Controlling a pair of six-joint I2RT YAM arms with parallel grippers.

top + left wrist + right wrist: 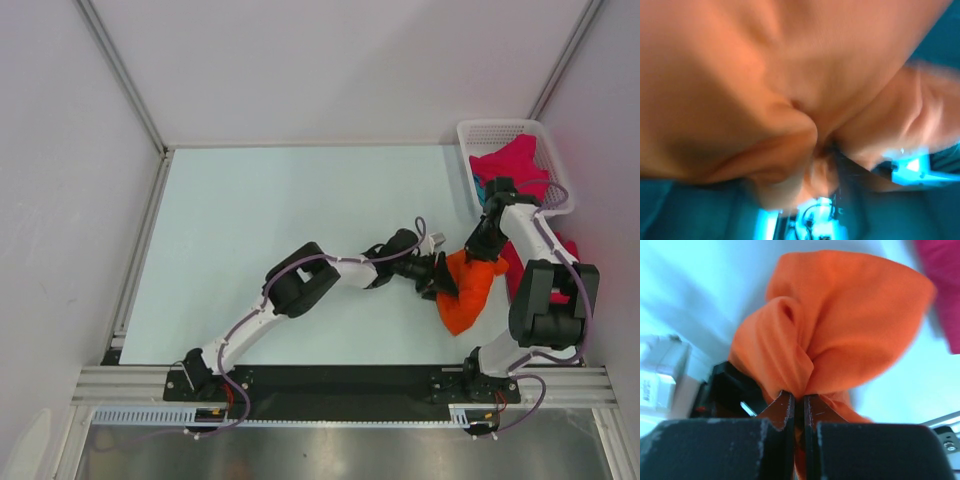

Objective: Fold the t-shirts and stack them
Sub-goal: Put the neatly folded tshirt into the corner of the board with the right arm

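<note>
**Step in hand:** moving the folded orange t-shirt to the stack at the right. The bright orange cloth t-shirt (pixel 468 295) is a folded bundle at the right of the pale worktop (pixel 280 220), between the two arms and not yet laid flat.

**Right arm's fingers** (pixel 784 412): closed almost fully, with a fold of the orange cloth pinched between them. The right wrist view shows this plainly.

**Left arm's fingers** (pixel 441 278): at the shirt's left edge, against the cloth. The left wrist view is filled with blurred orange cloth, so I cannot tell whether they grip.

**Other stock:**
- One magenta-red t-shirt (pixel 515 162) lies in the white plastic mesh basket (pixel 468 135) at the far right corner, with a scrap of teal cloth (pixel 481 190) at its near edge.
- A second magenta-red t-shirt (pixel 570 250) lies beside the right arm, partly hidden.

**Assessment:** a magenta-red t-shirt already lies folded at the right, so the task is under way. The next move calls for the left arm to let go and the right arm to lay the shirt on the magenta-red one at the right. Risk: an uneven release would leave it bunched.
</note>
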